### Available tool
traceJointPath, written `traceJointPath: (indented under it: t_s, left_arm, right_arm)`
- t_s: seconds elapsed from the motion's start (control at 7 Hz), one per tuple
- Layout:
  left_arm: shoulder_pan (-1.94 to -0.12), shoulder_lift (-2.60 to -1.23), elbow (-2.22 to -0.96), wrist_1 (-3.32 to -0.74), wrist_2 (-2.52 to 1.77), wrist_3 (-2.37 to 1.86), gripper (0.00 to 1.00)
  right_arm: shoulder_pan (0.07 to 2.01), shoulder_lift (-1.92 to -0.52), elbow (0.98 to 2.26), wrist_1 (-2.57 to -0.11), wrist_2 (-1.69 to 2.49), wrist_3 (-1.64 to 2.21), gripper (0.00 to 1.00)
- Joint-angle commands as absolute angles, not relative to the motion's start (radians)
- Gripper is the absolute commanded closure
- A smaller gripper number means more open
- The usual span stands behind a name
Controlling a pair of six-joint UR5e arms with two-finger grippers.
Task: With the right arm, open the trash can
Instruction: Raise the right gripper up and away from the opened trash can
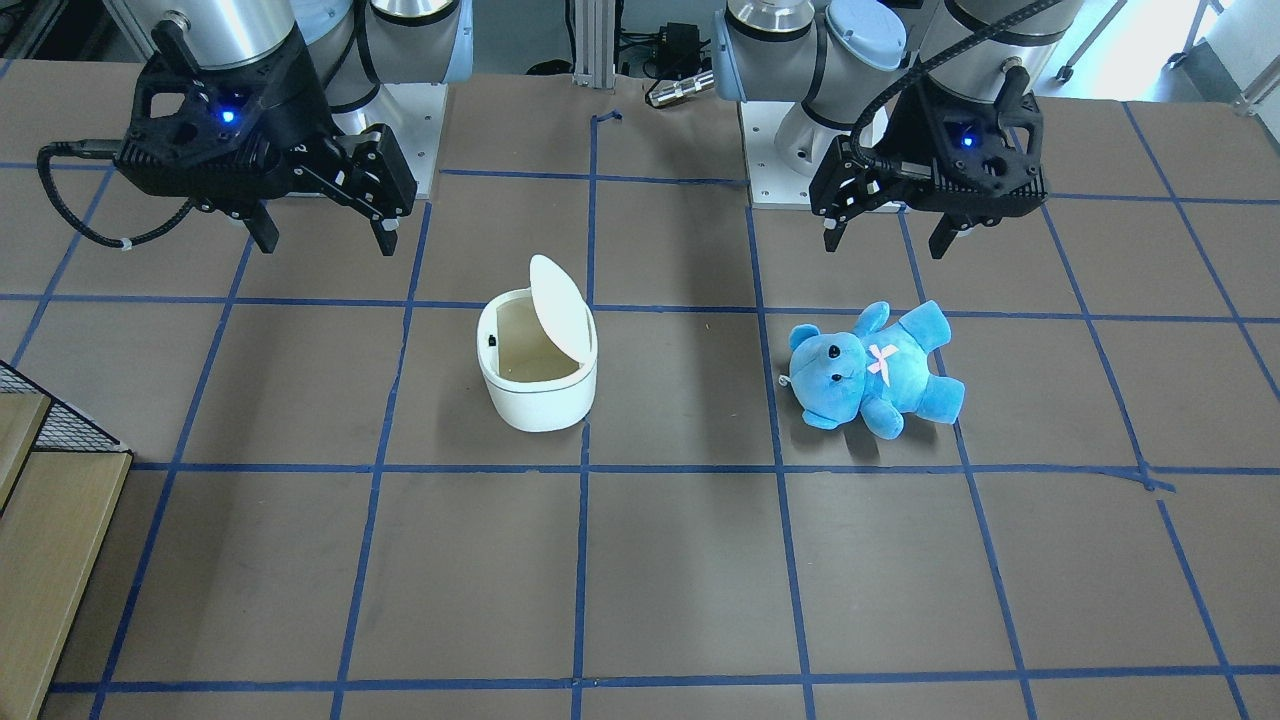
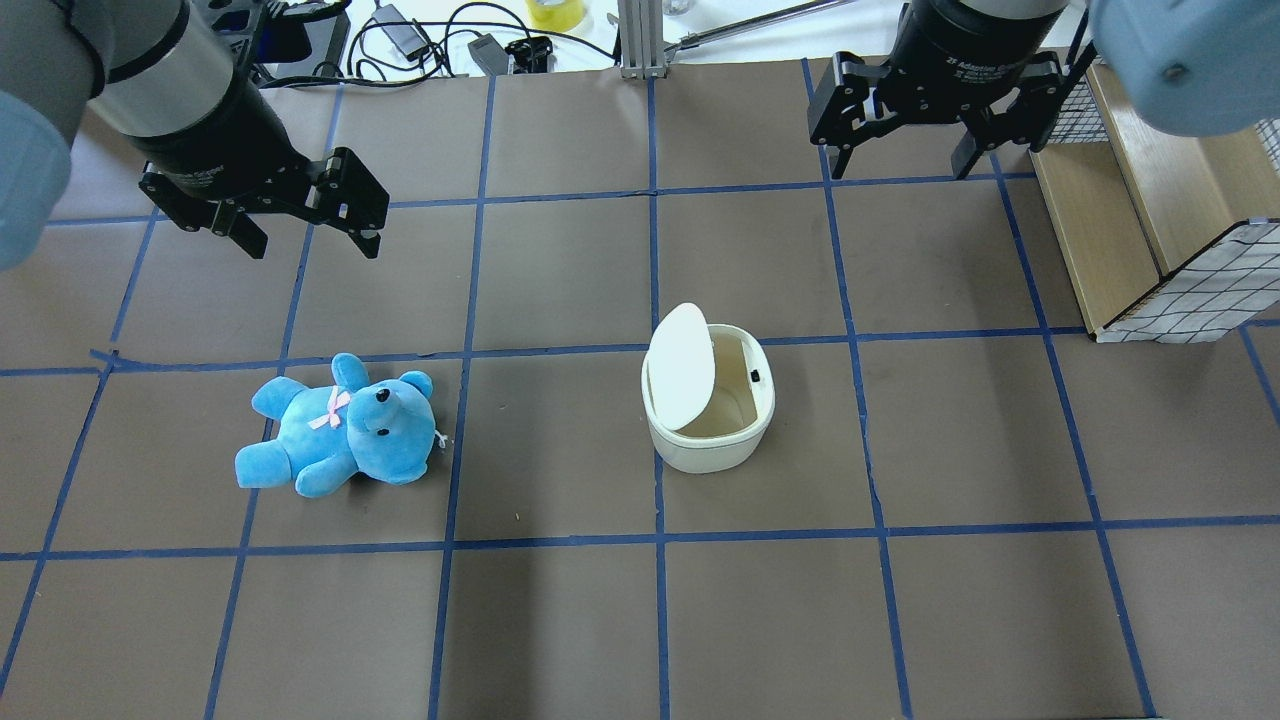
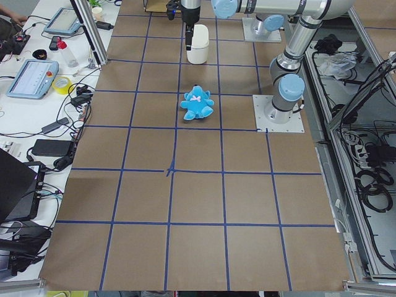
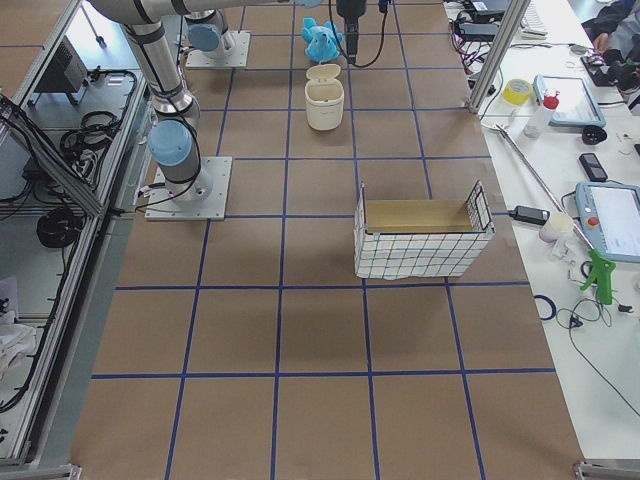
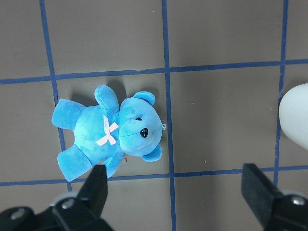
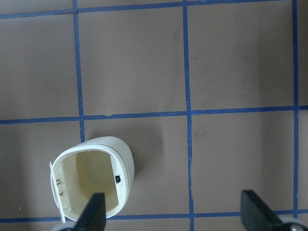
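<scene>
Viewing from the operators' side, the nearest ground is the brown table (image 1: 680, 580), ruled in blue tape, with a wire-sided basket (image 1: 50, 480) at its edge on the robot's right. In the middle row stands the trash can (image 1: 540, 395), upright on the table near the centre line: a small white rounded-square bin with a beige interior and nothing visible inside. Its flat white lid (image 1: 560, 305) is raised almost vertical on the rim that faces the blue teddy bear (image 1: 875, 370), which lies on its back well apart on the robot's left. A small black catch (image 1: 492, 340) sits on the opposite wall, the one toward the right arm. Farther back, the right gripper (image 1: 327, 240) hovers above the table with its fingers spread wide and nothing between them. The can lies below it and inward toward the table's centre; in the right wrist view the open mouth sits low and outside one finger, not between the two. The left gripper (image 1: 885, 243) hangs at a similar height over the teddy bear's side, likewise spread and empty, so the right arm is judged the nearer of the two to the can. With the lid already up, the opening appears done; any further move would approach from the catch side, clear of the standing lid.
</scene>
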State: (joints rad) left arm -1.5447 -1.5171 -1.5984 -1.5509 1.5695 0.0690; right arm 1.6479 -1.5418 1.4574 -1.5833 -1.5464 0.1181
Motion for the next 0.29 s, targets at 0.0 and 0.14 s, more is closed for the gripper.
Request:
traceJointPath:
  t_s: [0.0,0.14]
  left_arm:
    - [-1.545,-1.517,-1.598,-1.551,1.569,0.069,0.00]
    - [-1.545,-1.517,-1.598,-1.551,1.569,0.069,0.00]
  right_arm:
    - [1.647,-1.542,1.459,-1.595,-1.549,0.121,0.00]
    - [1.649,-1.543,1.459,-1.591,-1.551,0.121,0.00]
